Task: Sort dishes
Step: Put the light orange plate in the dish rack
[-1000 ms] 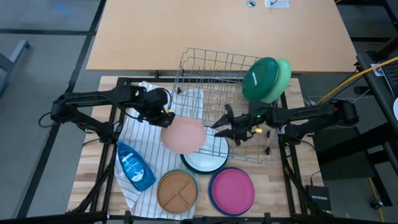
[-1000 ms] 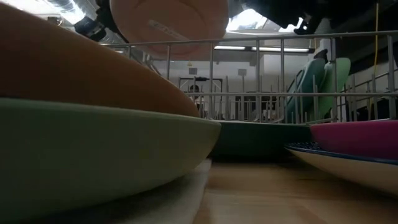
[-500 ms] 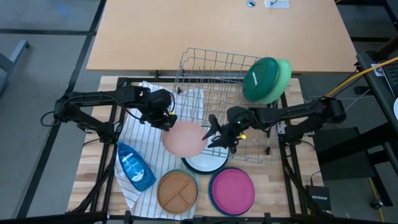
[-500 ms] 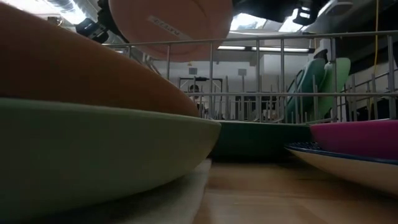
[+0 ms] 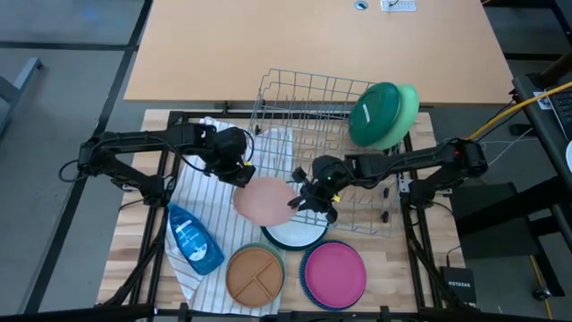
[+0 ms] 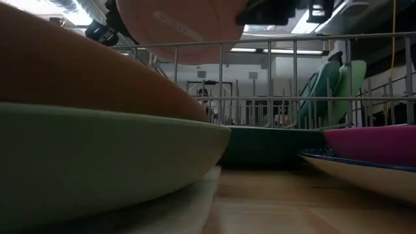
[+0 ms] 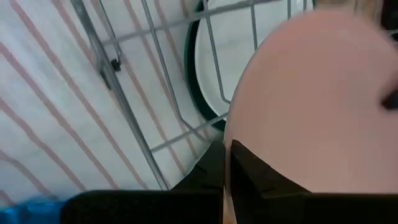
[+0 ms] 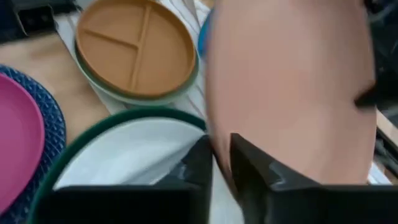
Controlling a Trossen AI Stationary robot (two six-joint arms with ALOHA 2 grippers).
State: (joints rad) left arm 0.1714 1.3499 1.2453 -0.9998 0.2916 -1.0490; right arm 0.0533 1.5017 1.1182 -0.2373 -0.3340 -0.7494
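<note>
A peach plate [image 5: 265, 199] hangs over the near-left corner of the grey wire rack [image 5: 315, 116]; the low view shows it above the rack's top rail [image 6: 179, 26]. My left gripper [image 5: 241, 175] is shut on its left rim and my right gripper [image 5: 298, 199] is closing on its right rim. A dark green plate [image 5: 375, 112] and a light green plate [image 5: 407, 105] stand on edge in the rack's far right. A white plate [image 5: 293, 231] lies inside a dark green one near the rack's front. My left gripper pinches the peach plate's left rim [image 7: 231, 134] between its two fingers, one on each face. The fingers reach in from the table's left. The plate is lifted clear. My right gripper has the opposite rim [image 8: 219, 144] between its two fingers, slanting down from the table's right. The plate spans between the two grippers.
A blue soap bottle [image 5: 192, 240] lies on a striped cloth [image 5: 201, 201] at the near left. A tan divided plate [image 5: 255, 273] sits on a sage one, and a magenta plate [image 5: 332, 273] on a blue one, along the near edge.
My right gripper has moved toward the table's left, up to the peach plate, and is closing on its right rim. The plate has stayed lifted in my left gripper.
</note>
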